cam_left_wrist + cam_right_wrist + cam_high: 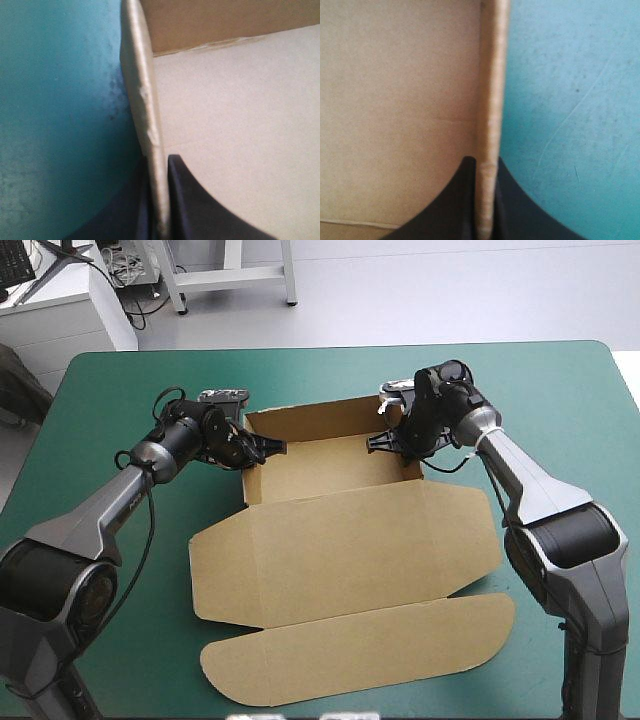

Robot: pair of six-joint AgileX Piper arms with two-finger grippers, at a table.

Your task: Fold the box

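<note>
The brown box (340,540) lies mid-table as an open tray with its far walls raised and the lid panels flat toward the near edge. My left gripper (268,448) is shut on the box's left wall, whose edge (145,115) runs up between the black fingers (190,200). My right gripper (385,442) is shut on the right wall, with the wall's edge (490,100) standing between its fingers (515,205). The tray floor (240,125) shows inside each wall, also pale floor board (395,100) in the left wrist view.
Teal-green cover (100,420) lies bare to the left, right and far side of the box. The long curved lid flap (360,650) reaches close to the table's near edge. Teal-green cover (570,100) lies just outside the right wall.
</note>
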